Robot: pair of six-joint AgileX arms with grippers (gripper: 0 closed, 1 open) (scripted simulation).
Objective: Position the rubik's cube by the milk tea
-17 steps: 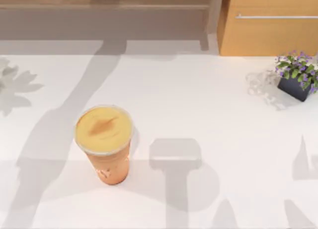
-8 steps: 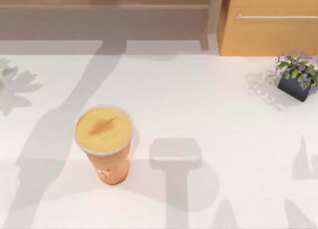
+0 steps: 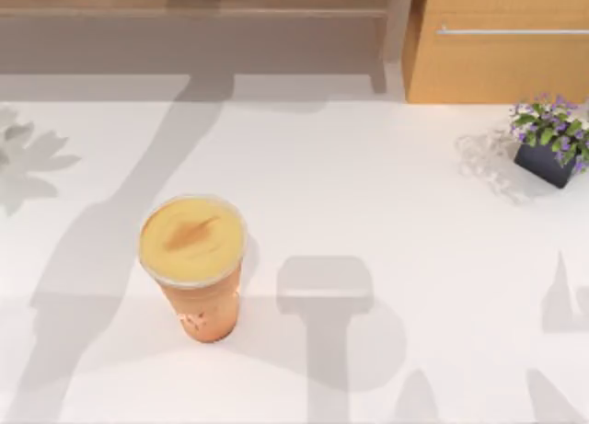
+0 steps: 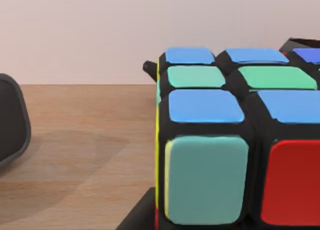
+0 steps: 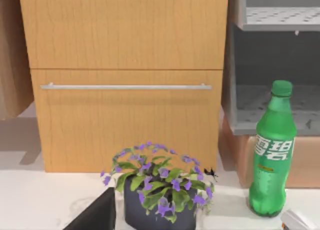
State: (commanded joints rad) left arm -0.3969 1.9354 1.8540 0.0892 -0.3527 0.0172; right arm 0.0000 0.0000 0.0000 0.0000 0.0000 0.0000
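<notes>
Left arm: rubik's cube close against its wrist camera, grip state can't tell.
Lower cube gently just beside milk tea, don't knock the cup.

table: smooth matt white, we see
milk tea: clear glossy plastic cup
rubik's cube: smooth plastic tiles, black frame
cabinet: matt wood grain, metal handle
soda bottle: glossy green plastic

Rubik's cube cut off by left wrist view's edge.
</notes>
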